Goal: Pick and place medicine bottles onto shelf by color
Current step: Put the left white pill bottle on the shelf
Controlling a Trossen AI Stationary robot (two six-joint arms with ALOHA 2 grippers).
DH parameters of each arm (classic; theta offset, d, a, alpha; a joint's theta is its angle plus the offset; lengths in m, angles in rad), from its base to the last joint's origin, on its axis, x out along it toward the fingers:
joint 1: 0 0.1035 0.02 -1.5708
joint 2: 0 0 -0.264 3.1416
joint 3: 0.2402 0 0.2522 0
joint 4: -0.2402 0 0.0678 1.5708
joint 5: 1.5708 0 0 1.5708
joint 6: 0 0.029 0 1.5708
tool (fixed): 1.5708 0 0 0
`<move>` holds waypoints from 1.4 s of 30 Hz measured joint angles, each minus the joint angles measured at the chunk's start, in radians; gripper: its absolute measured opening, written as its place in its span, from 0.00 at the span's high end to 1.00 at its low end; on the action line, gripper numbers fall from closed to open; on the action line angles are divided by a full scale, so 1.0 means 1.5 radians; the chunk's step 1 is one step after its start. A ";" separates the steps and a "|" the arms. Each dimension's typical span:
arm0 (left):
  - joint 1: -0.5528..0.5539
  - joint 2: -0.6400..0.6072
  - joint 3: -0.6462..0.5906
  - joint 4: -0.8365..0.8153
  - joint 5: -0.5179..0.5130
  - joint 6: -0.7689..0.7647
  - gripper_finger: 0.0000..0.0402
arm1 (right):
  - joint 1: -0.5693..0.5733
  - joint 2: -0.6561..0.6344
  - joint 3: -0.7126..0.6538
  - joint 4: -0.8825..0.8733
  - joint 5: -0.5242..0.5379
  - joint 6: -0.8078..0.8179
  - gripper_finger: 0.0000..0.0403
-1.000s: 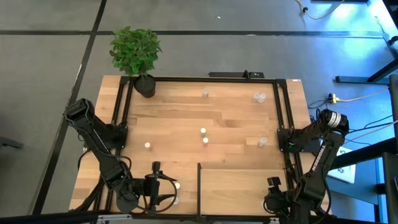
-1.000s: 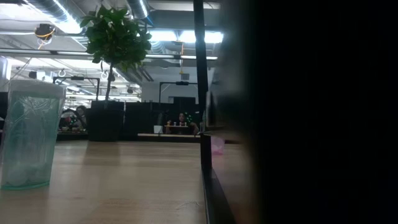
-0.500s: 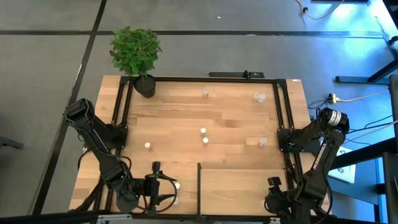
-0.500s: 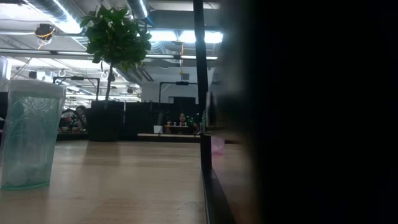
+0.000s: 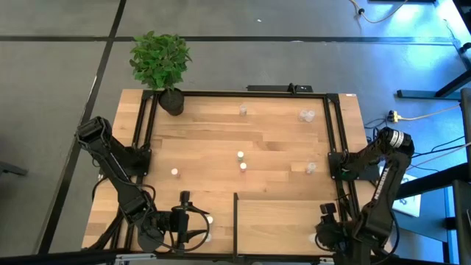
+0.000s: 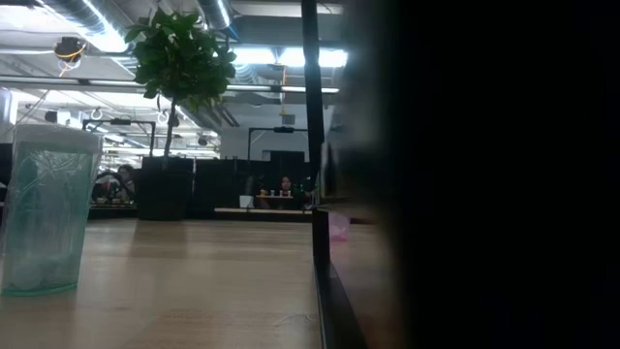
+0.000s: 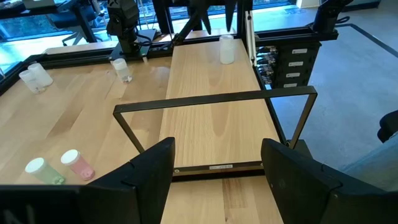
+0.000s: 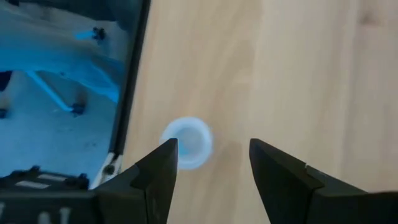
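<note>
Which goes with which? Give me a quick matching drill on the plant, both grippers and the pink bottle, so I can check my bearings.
Things:
1. potted plant
2. left gripper
3. right gripper
4. pink bottle

Places or states:
A. open, above a pale bottle on the shelf
B. far left corner of the table
C. on the table beside a greenish bottle
D. open and empty, at the near edge, left of the shelf

Pairs: 1-B, 2-D, 3-A, 4-C

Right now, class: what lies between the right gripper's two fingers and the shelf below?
In the right wrist view, the open right gripper hangs over a bottle on the shelf.
</note>
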 joint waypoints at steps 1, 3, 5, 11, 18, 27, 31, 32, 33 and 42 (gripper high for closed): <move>0.000 0.000 0.000 0.000 0.000 0.000 0.42 | 0.000 0.000 0.006 -0.005 0.006 0.000 0.50; 0.000 0.000 0.000 0.000 0.000 0.000 0.42 | 0.000 0.000 0.019 -0.007 0.010 0.000 0.50; 0.000 0.000 0.000 0.000 0.000 0.000 0.42 | 0.000 -0.001 0.028 -0.009 0.011 -0.001 0.50; 0.000 0.000 0.000 0.000 0.000 0.000 0.42 | -0.002 -0.001 0.035 -0.028 0.061 -0.013 0.50; 0.000 0.000 0.000 0.000 0.000 0.000 0.42 | -0.017 -0.001 0.030 -0.046 0.112 -0.011 0.50; 0.000 0.000 0.000 0.000 0.000 0.000 0.42 | -0.055 -0.001 -0.027 -0.031 0.034 0.039 0.50; 0.000 0.000 0.000 0.000 0.000 0.000 0.42 | -0.061 -0.001 -0.029 -0.030 0.009 0.037 0.50; 0.000 0.000 0.000 0.000 0.000 0.000 0.42 | -0.062 -0.001 -0.029 -0.030 0.003 0.037 0.50; 0.000 0.000 0.000 0.000 0.000 0.000 0.42 | -0.063 -0.001 -0.029 -0.028 -0.003 0.037 0.50; 0.000 0.000 0.000 0.000 0.000 0.000 0.42 | -0.064 -0.001 -0.029 -0.014 -0.032 0.035 0.50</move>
